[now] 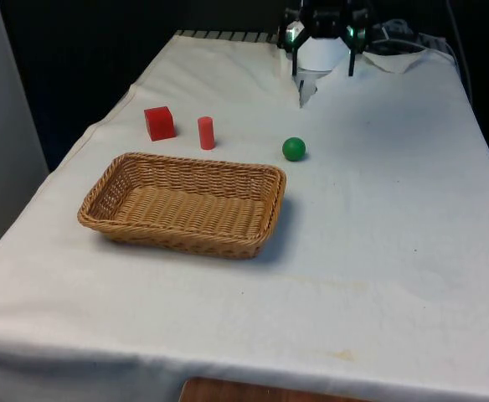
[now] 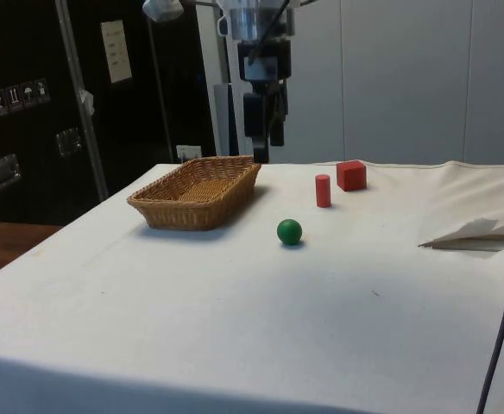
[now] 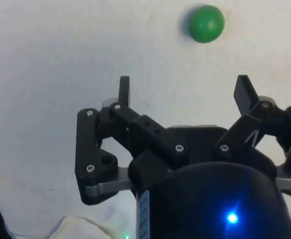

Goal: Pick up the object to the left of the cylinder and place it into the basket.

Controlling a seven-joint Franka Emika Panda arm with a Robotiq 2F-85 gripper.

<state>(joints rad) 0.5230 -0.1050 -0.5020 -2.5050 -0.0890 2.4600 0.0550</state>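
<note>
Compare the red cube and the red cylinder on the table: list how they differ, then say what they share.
Shape: the cube is a flat-faced block; the cylinder is a round post standing upright.
Build: the cube looks wider, the cylinder narrower.
Place: in the front view the cube sits to the cylinder's left, farther from the green ball.
Shared: both are red, rest on the white cloth beyond the basket, and lie apart from the gripper.

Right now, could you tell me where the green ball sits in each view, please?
Front view: green ball on the cloth, right of the red cylinder.
Side view: ball nearest the camera, in front of the cylinder.
Wrist view: ball beyond the open pincer.
Shared landmark: the cylinder, in the front and side views.
</note>
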